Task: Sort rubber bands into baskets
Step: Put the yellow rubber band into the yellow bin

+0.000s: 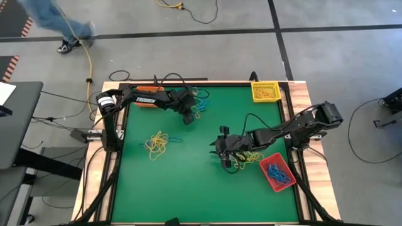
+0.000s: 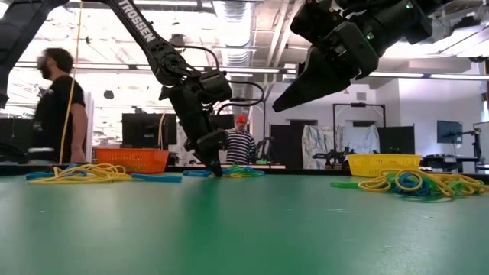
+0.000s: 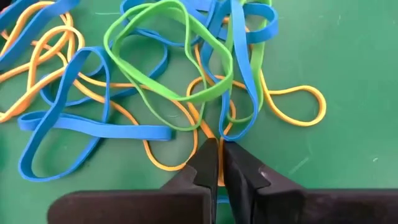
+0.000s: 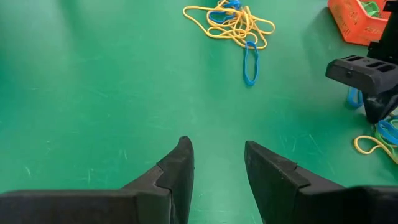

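Left gripper (image 3: pixel 217 163) fingers pressed together, pinching a yellow rubber band (image 3: pixel 205 127) in the tangle upper centre of the high view. Right gripper (image 4: pixel 217 165) fingers spread, holding nothing, above the green surface (image 1: pixel 182 182).

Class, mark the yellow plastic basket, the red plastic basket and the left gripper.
yellow plastic basket (image 1: pixel 265 91), high view, its rim.
red plastic basket (image 1: pixel 267 179), high view, its wall.
left gripper (image 3: pixel 218 144), left wrist view, between fingertips.

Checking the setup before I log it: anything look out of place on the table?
Nothing damaged. Rubber bands lie in loose tangled heaps on the green table, unsorted. The left gripper is pinched shut at one tangle.
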